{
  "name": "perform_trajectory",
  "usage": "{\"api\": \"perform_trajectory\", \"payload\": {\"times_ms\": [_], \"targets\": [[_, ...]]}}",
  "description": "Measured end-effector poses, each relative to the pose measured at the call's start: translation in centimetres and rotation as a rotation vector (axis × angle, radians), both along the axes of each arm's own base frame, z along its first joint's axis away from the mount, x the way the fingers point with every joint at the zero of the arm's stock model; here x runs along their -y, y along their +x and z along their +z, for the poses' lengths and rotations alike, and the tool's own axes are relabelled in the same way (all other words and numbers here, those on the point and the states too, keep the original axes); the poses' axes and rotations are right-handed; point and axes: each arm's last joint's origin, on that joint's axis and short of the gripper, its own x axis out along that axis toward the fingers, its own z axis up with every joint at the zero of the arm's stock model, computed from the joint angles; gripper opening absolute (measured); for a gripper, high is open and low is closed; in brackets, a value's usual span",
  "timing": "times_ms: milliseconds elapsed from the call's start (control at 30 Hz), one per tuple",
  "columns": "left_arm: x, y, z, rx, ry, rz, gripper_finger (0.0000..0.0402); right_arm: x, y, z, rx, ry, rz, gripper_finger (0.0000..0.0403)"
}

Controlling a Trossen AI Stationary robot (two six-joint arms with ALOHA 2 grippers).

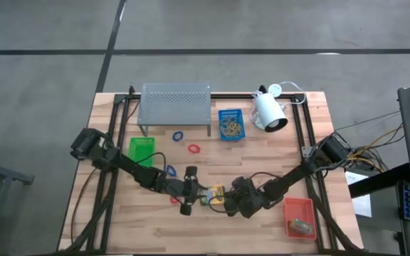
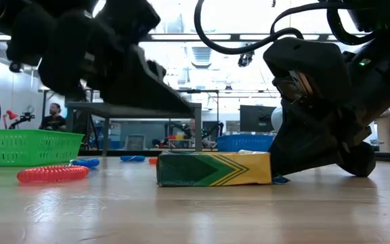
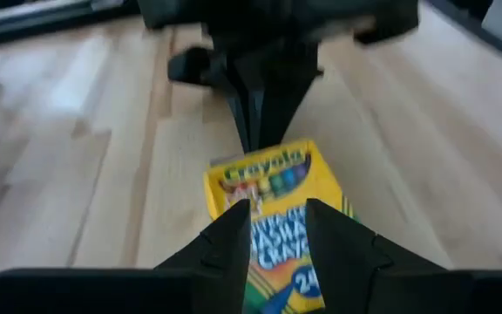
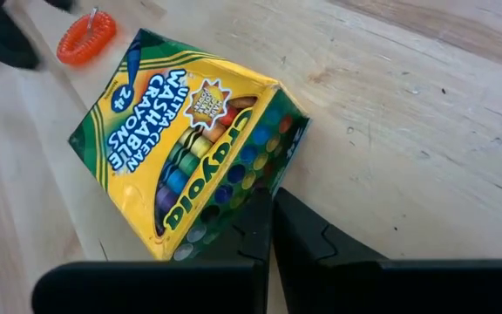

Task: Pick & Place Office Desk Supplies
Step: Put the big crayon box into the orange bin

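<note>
A green-and-yellow crayon box (image 1: 213, 195) lies flat on its broad back in the middle of the table, and also shows in the low view (image 2: 214, 169). My left gripper (image 3: 277, 214) is open and hovers just above the box's left end, its fingers over the printed face and clear of it. My right gripper (image 4: 268, 205) is shut at the box's right end. A red coil loop (image 2: 53, 173) lies just left of the box. Blue loops (image 1: 170, 171) and a red loop (image 1: 193, 148) lie farther back. My right gripper has its shut fingertips against the crayon box's green end face (image 4: 279, 166), the one beside the brand lettering, low near the table. It comes from the table's right, slanting down. The box stays flat on the wood.
The green tray (image 1: 142, 151) sits left of centre. The blue tray (image 1: 230, 124) holds tan rubber bands near the far edge. The red-orange tray (image 1: 299, 215) at the near right holds a small box (image 1: 302, 226). The grey shelf (image 1: 175, 103) and white lamp (image 1: 270, 110) stand along the far edge.
</note>
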Motion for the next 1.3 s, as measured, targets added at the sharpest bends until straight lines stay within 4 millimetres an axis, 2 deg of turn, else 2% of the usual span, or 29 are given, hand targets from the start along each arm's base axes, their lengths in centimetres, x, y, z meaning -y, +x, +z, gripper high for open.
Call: {"api": "perform_trajectory", "payload": {"times_ms": [300, 633, 900, 1300], "targets": [[-0.5, -0.9, 5.1, 0.122, -0.024, 0.025, 0.0117, 0.0, 0.0, 0.5, 0.011, -0.01, 0.004, 0.0008], [-1.7, -3.8, 10.5, 0.166, -0.047, 0.027, 0.0117, 0.2, -0.2, 1.5, 0.019, -0.022, 0.021, 0.0008], [-2.4, -5.4, 12.0, 0.144, -0.038, 0.028, 0.0117, 0.5, -0.6, 2.8, 0.006, -0.04, 0.019, 0.0008], [-2.6, -6.0, 12.8, 0.157, -0.042, 0.027, 0.0117, 1.4, -2.2, 8.0, 0.033, -0.06, 0.059, 0.0008]]}}
